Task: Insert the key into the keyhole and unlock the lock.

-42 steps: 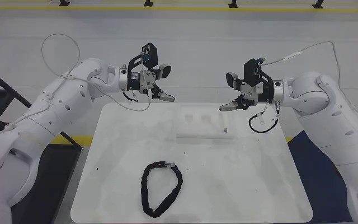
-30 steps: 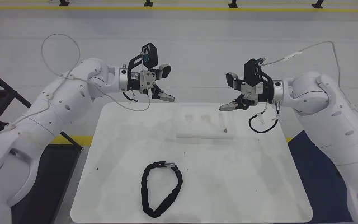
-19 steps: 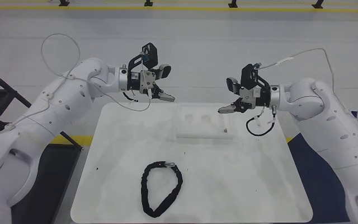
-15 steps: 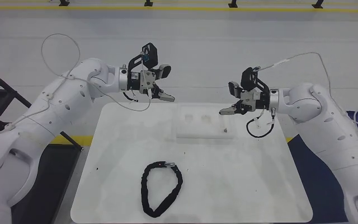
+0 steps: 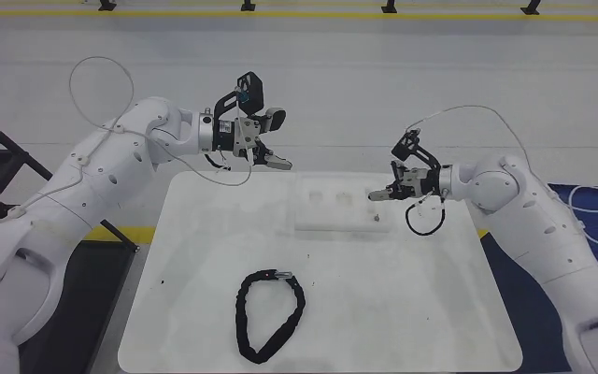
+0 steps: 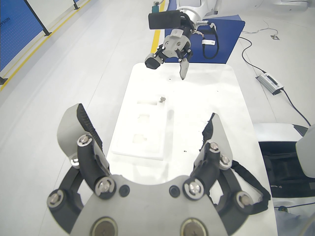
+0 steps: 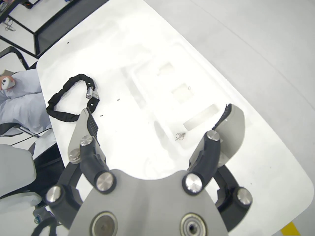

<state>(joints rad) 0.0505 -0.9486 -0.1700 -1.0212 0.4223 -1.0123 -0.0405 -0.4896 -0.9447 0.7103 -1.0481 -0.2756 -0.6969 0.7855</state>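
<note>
Key (image 7: 180, 136) lies on tray (image 7: 145, 92) near right tool (image 7: 157, 109) — jaws spread wide, empty.

you are looking at a robotics lab hall: a wide pale grey floor (image 5: 374, 84) marked with yellow lines (image 5: 327, 14), blue partition panels (image 6: 17, 25) on black feet, a white worktop (image 5: 411, 299), and a power brick (image 6: 270, 83) lying on the floor.

Bright, even light from above; the white table (image 5: 420, 299) glares, nearly washed out in both wrist views
</note>
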